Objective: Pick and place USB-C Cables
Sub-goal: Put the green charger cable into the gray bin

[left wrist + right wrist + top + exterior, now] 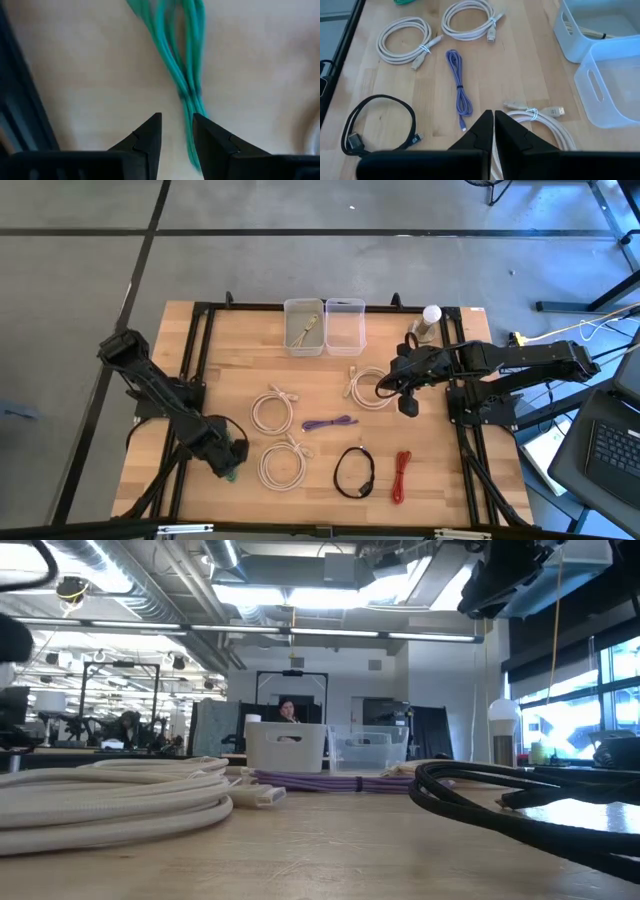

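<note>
The green USB-C cable (187, 60) is lying on the worktop (240, 370) near its left front edge, right under the left claw (177, 131), whose tips are slightly apart over it. The right claw (494, 125) is closed, high above a cream-white coil (368, 389).

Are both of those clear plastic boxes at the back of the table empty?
No: in the high view the left bin already holds a beige cable, while the right bin beside it shows nothing inside.
</note>
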You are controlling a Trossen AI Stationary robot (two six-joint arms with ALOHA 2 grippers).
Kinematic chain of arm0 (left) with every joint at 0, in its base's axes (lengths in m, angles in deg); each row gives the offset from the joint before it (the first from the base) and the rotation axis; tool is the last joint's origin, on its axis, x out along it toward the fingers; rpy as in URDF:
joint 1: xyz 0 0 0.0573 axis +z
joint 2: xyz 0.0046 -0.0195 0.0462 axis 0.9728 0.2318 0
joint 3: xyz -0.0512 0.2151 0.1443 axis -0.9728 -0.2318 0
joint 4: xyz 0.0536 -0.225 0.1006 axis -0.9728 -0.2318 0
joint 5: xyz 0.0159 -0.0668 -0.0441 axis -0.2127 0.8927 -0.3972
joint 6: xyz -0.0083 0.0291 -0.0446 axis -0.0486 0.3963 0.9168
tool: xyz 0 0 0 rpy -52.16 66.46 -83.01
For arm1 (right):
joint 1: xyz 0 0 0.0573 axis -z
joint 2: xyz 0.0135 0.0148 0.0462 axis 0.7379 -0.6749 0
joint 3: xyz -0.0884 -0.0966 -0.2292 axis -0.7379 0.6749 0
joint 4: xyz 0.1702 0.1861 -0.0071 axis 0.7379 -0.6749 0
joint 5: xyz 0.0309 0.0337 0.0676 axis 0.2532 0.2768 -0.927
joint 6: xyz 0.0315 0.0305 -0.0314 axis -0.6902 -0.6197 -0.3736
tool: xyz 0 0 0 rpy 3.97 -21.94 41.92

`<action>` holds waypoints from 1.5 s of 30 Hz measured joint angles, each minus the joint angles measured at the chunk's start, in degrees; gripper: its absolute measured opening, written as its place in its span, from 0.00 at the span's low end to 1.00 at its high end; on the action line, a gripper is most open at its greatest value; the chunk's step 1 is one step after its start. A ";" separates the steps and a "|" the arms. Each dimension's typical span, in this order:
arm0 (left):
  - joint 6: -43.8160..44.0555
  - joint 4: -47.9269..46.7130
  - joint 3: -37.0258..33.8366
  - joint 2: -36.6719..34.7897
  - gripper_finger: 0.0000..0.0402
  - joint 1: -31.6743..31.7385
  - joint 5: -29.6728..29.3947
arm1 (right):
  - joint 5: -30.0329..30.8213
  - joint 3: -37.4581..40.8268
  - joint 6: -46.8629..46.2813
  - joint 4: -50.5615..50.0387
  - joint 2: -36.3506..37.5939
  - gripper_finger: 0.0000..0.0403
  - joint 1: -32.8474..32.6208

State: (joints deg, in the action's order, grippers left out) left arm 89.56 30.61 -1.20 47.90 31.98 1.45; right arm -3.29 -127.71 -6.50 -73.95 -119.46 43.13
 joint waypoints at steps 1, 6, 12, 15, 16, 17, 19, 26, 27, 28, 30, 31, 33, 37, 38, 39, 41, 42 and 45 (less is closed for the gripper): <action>0.00 -1.12 0.00 0.41 0.25 0.40 0.01 | 0.00 0.00 0.00 0.14 0.00 0.05 0.00; -0.59 -1.39 0.04 3.99 0.25 1.22 -1.79 | 0.00 0.00 -0.18 -0.49 0.00 0.05 0.00; -1.04 -0.01 0.25 6.87 0.25 1.20 -2.91 | 0.00 0.00 -0.16 -0.63 0.00 0.05 0.00; -2.62 -1.31 1.25 5.34 0.25 1.23 -2.78 | 0.00 0.00 -0.11 -0.62 0.00 0.05 0.00; -2.74 -2.03 1.67 4.54 0.25 1.24 -3.09 | 0.00 0.00 -0.11 -0.60 0.00 0.05 0.00; -2.75 -3.04 2.40 3.44 0.25 1.24 -3.85 | 0.00 0.00 -0.15 -0.60 0.00 0.05 0.00; -2.82 -3.67 3.06 1.72 0.25 1.25 -6.25 | 0.00 0.00 -0.15 -0.60 0.00 0.05 0.00; -2.64 -3.46 2.91 2.95 0.25 1.27 -12.01 | 0.00 0.00 -0.22 -0.60 0.00 0.05 0.00; -2.62 -3.00 2.91 3.38 0.25 1.24 -11.65 | 0.00 0.00 -0.22 -0.61 0.00 0.05 0.00; -2.64 -2.11 2.91 3.90 0.25 1.23 -11.57 | 0.00 0.00 -0.22 -0.62 0.00 0.05 0.00; -3.07 -0.65 2.91 4.75 0.25 1.23 -11.54 | 0.00 0.00 -0.20 -0.66 0.00 0.05 0.00; -3.24 0.19 2.91 5.21 0.25 1.23 -11.55 | 0.00 0.00 -0.20 -0.66 0.00 0.05 0.00; -3.52 1.86 2.91 6.13 0.25 1.22 -11.50 | 0.00 0.00 -0.19 -0.66 0.00 0.05 0.00; -3.62 2.31 2.97 7.39 0.25 1.17 -9.02 | 0.00 0.00 -0.18 -0.65 -0.02 0.05 0.00; -3.80 2.17 2.97 7.40 0.25 1.20 -8.30 | 0.00 0.00 -0.19 -0.64 -0.02 0.05 0.00; -4.19 1.96 2.97 7.38 0.25 1.23 -7.44 | 0.00 0.00 -0.20 -0.64 -0.02 0.05 0.00; -4.48 1.66 2.97 6.90 0.25 1.13 -5.90 | 0.00 0.00 -0.20 -0.62 -0.02 0.05 0.00; -4.48 1.67 2.97 6.57 0.25 1.12 -5.38 | 0.00 0.00 -0.20 -0.64 -0.02 0.05 0.00; -4.49 1.63 2.97 5.81 0.25 1.12 -5.39 | 0.00 0.00 -0.25 -0.62 -0.02 0.05 0.00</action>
State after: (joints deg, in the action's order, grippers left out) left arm 85.07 32.24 1.77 53.71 33.09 -3.94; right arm -3.29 -127.71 -6.75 -74.57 -119.49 43.13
